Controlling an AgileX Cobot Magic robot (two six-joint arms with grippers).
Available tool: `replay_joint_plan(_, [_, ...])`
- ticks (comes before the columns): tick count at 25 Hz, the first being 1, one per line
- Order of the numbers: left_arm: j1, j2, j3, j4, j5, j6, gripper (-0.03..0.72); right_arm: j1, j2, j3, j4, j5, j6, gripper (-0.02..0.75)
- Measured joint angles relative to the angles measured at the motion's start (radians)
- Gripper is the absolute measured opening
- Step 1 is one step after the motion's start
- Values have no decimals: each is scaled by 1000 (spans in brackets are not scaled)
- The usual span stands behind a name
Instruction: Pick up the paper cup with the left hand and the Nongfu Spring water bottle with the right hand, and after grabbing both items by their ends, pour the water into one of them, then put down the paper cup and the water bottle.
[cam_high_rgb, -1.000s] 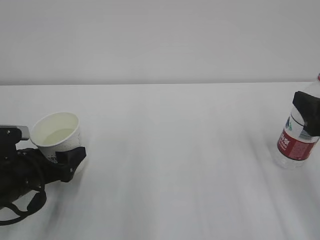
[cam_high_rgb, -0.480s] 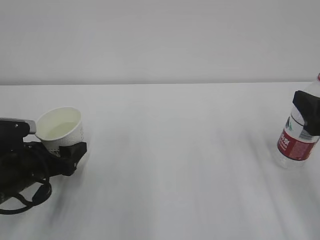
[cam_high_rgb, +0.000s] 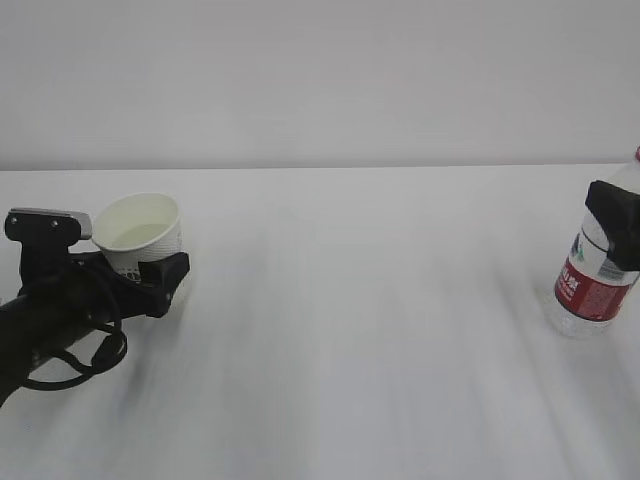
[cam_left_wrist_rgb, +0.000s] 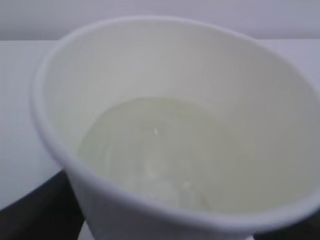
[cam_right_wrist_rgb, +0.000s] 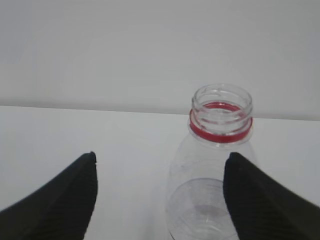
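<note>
The white paper cup (cam_high_rgb: 140, 232) stands upright at the left, and the water (cam_left_wrist_rgb: 150, 145) pools clear in its cream bottom. My left gripper (cam_high_rgb: 148, 266) is open around the paper cup low on its wall. One black finger (cam_high_rgb: 168, 272) shows in front and the other is hidden behind the cup. The Nongfu Spring water bottle (cam_high_rgb: 592, 285) stands uncapped on the table at the far right, its red neck ring (cam_right_wrist_rgb: 220, 131) in the right wrist view. My right gripper (cam_right_wrist_rgb: 160, 160) is open around its shoulder. The bottle sits close to the right finger (cam_right_wrist_rgb: 260, 200).
The white table (cam_high_rgb: 370, 330) spreads between the cup and the bottle, with a plain pale wall (cam_high_rgb: 320, 80) behind it. The left arm's black cables (cam_high_rgb: 75, 360) loop low over the table at the near left.
The left arm has pushed the cup to the right and farther back, and the cup has stayed upright. The right gripper and the bottle have not moved.
</note>
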Motion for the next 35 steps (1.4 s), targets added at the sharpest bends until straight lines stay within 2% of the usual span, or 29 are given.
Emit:
replay_joint_plan(21, [0,29,-5,12,-9,-14,693,0,0,0,0,-5,0,593])
replay_joint_plan(35, [0,-31,95,42,-9,-21,692,0,0,0,0,-7,0,593])
